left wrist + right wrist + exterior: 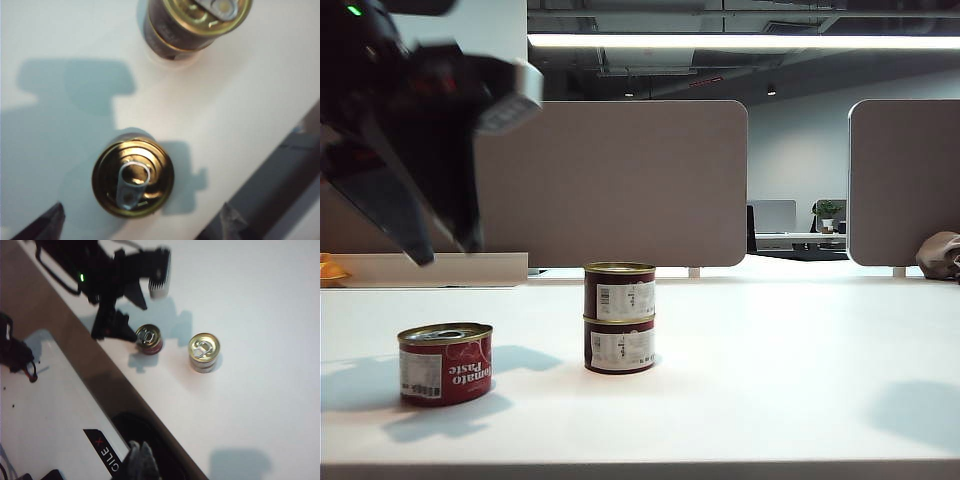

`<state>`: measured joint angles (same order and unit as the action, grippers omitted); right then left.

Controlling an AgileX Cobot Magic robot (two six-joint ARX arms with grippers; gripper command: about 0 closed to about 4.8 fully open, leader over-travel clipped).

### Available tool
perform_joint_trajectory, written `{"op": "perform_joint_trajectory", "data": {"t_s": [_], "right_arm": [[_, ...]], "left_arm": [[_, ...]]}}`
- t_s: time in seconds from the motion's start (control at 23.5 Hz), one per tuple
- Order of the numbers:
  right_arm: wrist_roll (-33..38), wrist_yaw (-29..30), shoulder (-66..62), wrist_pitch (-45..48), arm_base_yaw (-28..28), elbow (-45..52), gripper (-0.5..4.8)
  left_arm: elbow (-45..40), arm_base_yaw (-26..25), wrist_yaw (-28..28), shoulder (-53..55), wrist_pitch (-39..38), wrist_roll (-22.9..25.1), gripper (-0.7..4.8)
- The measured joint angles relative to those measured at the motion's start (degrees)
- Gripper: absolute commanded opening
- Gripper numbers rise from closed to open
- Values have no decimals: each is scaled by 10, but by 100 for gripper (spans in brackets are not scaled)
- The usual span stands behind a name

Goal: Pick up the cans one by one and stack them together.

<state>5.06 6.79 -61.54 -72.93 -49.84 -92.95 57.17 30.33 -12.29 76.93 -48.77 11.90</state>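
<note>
The left tool is held spread wide, empty, directly above the red Tomato Paste can on the white counter. Beyond it, two maroon cans are stacked. The right tool, pressed together, is raised well clear. Picking the last can is judged underway; lowering and closing are needed next
</note>
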Motion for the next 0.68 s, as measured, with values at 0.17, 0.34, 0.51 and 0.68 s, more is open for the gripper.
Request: {"op": "perform_joint_trajectory", "data": {"t_s": [0.17,0.34,0.51,0.68], "right_arm": [[20,-9,44,-7,0,0,-6],[33,-28,81,-20,1,0,-6],[53,-29,104,-37,0,0,-6],[67,-31,127,-53,1,0,-6]], "left_arm": [[0,23,34,28,3,-2,406],[0,27,54,57,13,-14,409],[0,27,49,70,20,-15,409],[0,27,49,87,29,-15,409]]}}
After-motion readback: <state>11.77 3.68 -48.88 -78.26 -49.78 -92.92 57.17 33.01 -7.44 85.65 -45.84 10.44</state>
